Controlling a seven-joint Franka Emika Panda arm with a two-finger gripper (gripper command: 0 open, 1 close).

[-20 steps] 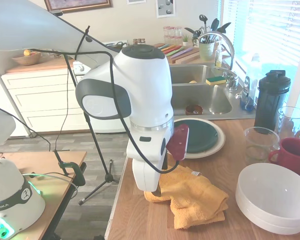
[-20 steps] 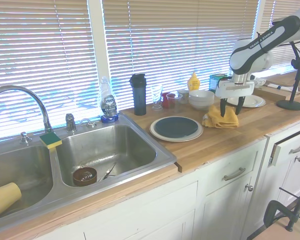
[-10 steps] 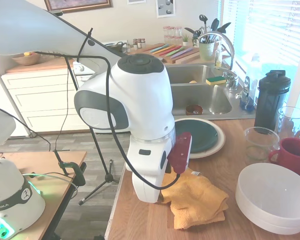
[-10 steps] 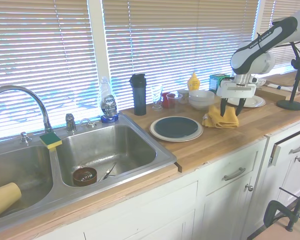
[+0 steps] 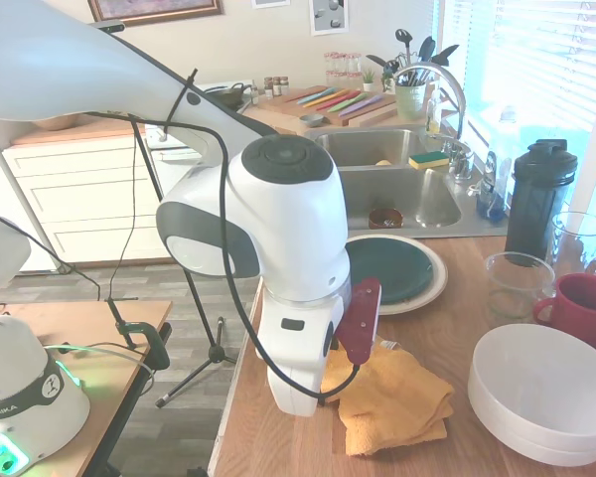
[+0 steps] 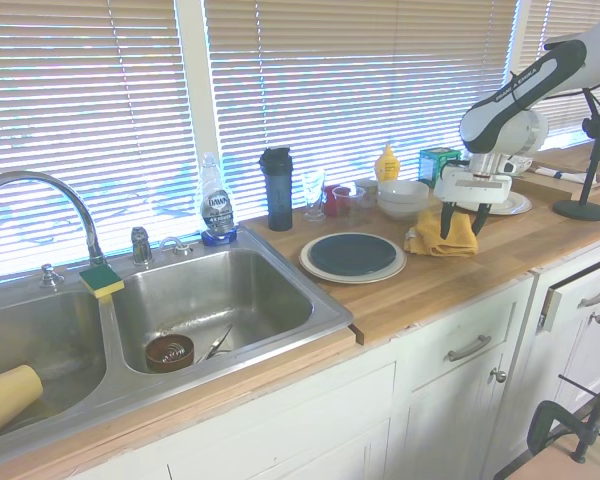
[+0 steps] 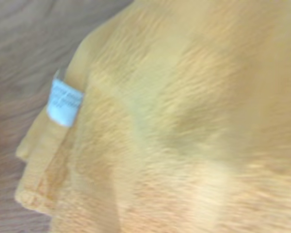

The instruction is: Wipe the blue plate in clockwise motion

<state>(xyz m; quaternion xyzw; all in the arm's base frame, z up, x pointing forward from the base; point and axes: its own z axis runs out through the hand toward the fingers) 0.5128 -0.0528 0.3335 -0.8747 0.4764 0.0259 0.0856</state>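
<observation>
The blue plate (image 5: 394,268) (image 6: 353,254) lies on a larger cream plate (image 5: 429,289) (image 6: 320,270) on the wooden counter beside the sink. An orange-yellow cloth (image 5: 389,396) (image 6: 443,233) lies crumpled on the counter to one side of the plates. My gripper (image 6: 461,222) hangs right over the cloth, open, with its dark fingers (image 6: 446,220) straddling the top of the folds. In the first exterior view the arm's wrist hides the fingers. The wrist view is filled by the cloth (image 7: 184,126) and its small white label (image 7: 64,103).
Stacked white bowls (image 5: 546,393) (image 6: 403,197), a red mug (image 5: 581,303), a glass cup (image 5: 517,283) and a black shaker bottle (image 5: 538,194) stand along the window side. The steel sink (image 6: 210,300) lies beyond the plates, and the counter's front edge runs close to the cloth.
The arm has come down a little and shifted over the cloth; the fingers now reach the cloth's top. Plates and cloth have stayed in place.
</observation>
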